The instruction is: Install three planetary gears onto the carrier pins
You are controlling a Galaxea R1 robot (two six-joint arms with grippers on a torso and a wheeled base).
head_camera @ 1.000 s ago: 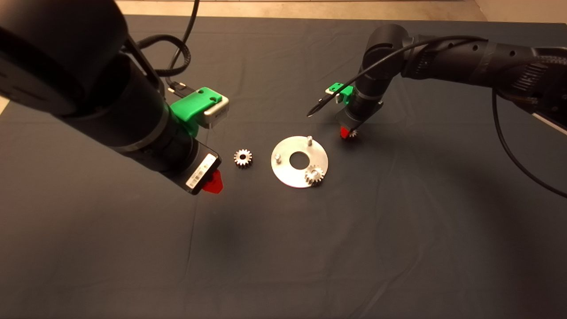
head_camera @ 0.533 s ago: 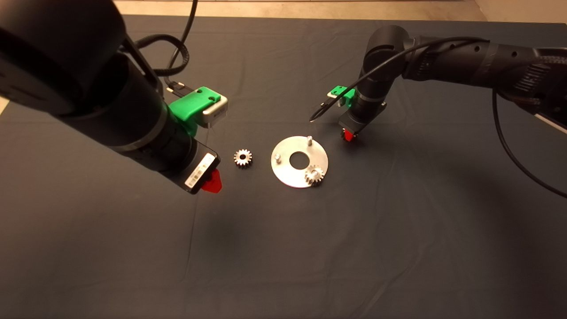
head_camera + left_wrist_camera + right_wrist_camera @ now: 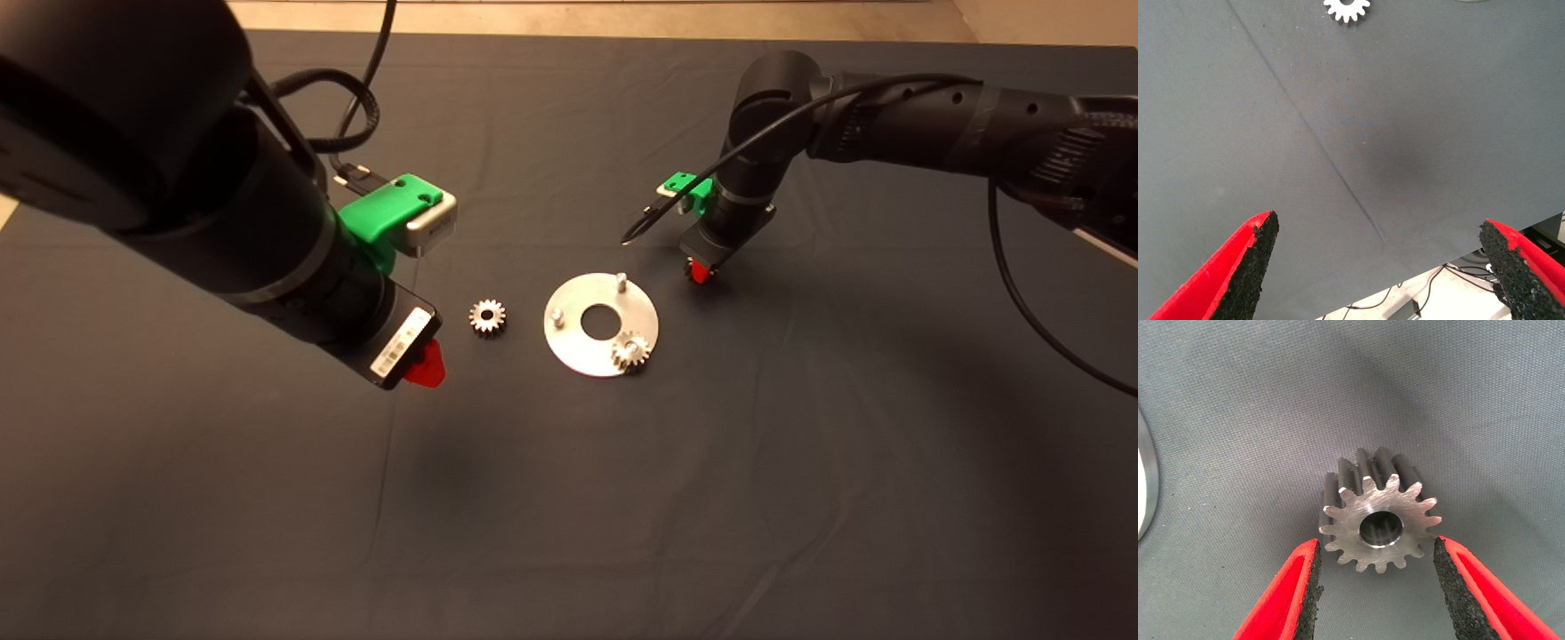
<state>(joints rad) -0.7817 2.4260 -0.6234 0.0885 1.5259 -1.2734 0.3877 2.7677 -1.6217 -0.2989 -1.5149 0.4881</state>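
Pinching nothing, the right gripper [image 3: 1375, 587] straddled one gear [image 3: 1378, 520] on the dark mat [image 3: 711, 462], beside the disc [image 3: 578, 351]. Another gear [image 3: 630, 350] sat on a pin (two pins bare), a third [image 3: 487, 316] lay left of the disc; the left gripper [image 3: 1385, 267] hung spread nearby.

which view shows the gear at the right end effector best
The right wrist view: the gear fills the middle, teeth and bore plain, lying on the mat between the open right end effector pads, one pad at its teeth. The head view hides it under that end effector. The left wrist view shows only another gear.
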